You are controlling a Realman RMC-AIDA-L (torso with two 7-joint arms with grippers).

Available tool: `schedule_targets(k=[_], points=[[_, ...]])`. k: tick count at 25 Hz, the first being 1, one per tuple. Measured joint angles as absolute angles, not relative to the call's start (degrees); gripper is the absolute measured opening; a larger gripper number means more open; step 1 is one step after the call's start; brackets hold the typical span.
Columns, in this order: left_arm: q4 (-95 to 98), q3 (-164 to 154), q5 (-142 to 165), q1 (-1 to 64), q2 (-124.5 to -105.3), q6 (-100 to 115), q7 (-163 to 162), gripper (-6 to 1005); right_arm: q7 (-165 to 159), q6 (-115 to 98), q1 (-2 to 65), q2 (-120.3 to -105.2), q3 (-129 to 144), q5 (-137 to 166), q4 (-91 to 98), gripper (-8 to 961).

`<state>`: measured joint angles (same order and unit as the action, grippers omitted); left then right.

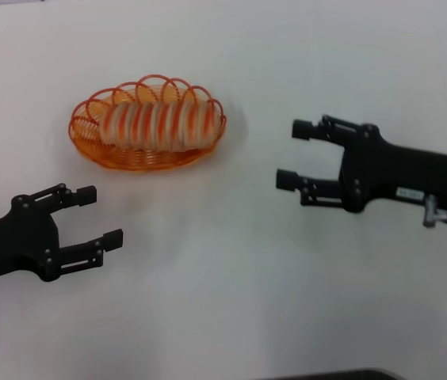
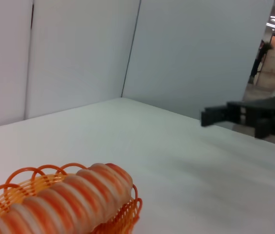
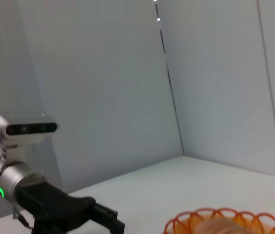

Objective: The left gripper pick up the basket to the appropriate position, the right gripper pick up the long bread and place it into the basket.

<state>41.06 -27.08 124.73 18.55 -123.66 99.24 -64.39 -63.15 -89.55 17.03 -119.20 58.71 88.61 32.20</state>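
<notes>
White table point(image 1: 287, 301) | long bread point(image 1: 156, 124) in basket point(image 1: 89, 142) | left end effector point(image 1: 93, 216) and right end effector point(image 1: 291, 154) apart, seemingly open

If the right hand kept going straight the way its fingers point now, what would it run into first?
Probably the basket: the right hand, fingers open, points toward the robot's left toward the basket. The basket with the long bread looks to be along that line, though depth is uncertain.

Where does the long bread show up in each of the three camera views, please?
Head view: the long bread lies in the basket, upper left of centre.
Left wrist view: the bread sits at the bottom left, in the basket.
Right wrist view: only its top peeks over the basket rim at the bottom edge.
Shared landmark: the orange basket.
</notes>
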Motion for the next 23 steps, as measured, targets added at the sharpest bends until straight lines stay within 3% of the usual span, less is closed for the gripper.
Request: schedule_targets(k=[23], points=[[37.7, -24.5, 124.1, 19.6, -123.72, 98.1, -64.7, 813, -59.3, -90.7, 13.6, -118.76, 53.3, 97.5, 30.3, 879]])
